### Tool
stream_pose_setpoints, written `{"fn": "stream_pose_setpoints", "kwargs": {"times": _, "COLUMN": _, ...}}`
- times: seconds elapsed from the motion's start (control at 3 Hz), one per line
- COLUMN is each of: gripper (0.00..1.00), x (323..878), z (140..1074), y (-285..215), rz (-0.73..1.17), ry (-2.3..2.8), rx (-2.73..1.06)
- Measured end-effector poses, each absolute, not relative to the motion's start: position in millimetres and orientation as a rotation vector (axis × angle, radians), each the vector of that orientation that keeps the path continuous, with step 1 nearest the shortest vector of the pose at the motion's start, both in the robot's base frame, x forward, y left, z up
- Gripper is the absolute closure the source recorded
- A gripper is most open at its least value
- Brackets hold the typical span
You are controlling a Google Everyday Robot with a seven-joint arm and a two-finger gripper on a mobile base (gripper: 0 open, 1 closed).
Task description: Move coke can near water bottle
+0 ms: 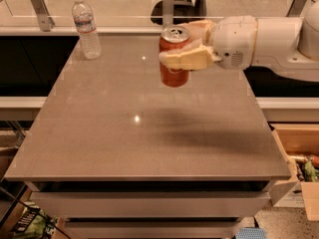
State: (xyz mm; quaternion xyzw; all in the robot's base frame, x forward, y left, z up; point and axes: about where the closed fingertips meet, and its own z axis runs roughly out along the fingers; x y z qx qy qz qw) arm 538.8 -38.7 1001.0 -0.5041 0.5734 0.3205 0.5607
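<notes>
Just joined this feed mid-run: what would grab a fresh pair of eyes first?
The red coke can stands out most: it is clamped upright in the white pincer, which reaches in from the right and holds it above the far middle of the grey table. Next comes the clear water bottle, standing alone at the table's far left corner, well apart from the can.
</notes>
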Motion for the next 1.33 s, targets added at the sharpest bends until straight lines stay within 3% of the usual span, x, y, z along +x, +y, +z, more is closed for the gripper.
{"fn": "stream_pose_setpoints", "kwargs": {"times": 0.33, "gripper": 1.0, "x": 594.2, "z": 1008.7, "y": -26.1, "rz": 0.791, "ry": 1.377, "rx": -1.176}}
{"fn": "stream_pose_setpoints", "kwargs": {"times": 1.33, "gripper": 1.0, "x": 615.1, "z": 1009.0, "y": -1.5, "rz": 0.821, "ry": 1.399, "rx": -1.186}}
